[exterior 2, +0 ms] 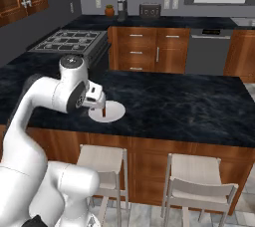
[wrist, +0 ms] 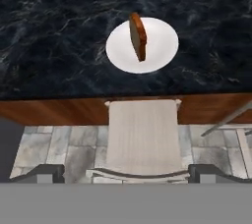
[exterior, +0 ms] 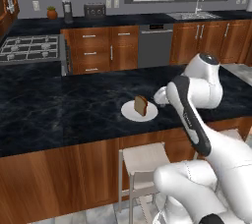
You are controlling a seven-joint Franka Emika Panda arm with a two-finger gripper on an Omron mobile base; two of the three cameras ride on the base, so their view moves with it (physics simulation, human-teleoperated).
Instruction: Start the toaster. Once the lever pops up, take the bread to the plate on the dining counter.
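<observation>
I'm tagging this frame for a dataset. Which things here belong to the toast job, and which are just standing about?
Job:
bread, standing on edge on the plate
plate
dining counter
toaster, on the far counter
gripper, open, holding nothing

Standing about:
coffee machine
gas hob
stools
sink faucet
potted plant

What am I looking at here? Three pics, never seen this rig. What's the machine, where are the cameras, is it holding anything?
It is a rendered kitchen with a white robot arm on a driving base. Two pictures come from cameras on the base, behind the arm to its left and right. The third looks along the gripper; its two dark finger tips stand wide apart, holding nothing. On the dining counter sits a white plate with the bread standing on edge on it. A stool stands below. The toaster is on the far counter.
</observation>
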